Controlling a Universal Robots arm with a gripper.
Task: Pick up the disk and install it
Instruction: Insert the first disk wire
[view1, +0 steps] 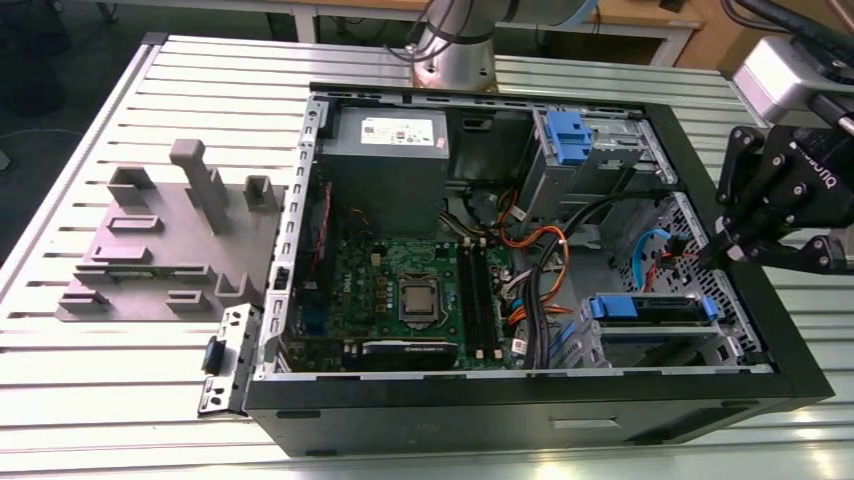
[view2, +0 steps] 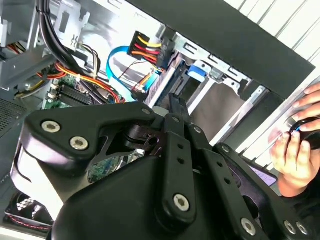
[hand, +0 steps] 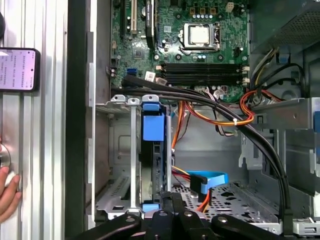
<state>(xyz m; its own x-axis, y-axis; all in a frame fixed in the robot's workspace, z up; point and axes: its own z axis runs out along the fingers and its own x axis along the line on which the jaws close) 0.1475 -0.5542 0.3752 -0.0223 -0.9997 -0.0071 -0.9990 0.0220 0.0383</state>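
ribbed metal table, blue-framed disk slotted

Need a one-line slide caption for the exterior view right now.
Black gripper poised over the open computer case, above the blue-framed disk sitting in its drive bay.

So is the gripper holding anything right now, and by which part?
Nothing is held. The gripper hangs shut and empty over the open computer case; the disk sits on edge in its bay below.

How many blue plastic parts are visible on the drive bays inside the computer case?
2 in the exterior view: a blue latch on the far bay and a blue-framed disk in the near bay beside the gripper. Cables may hide others.
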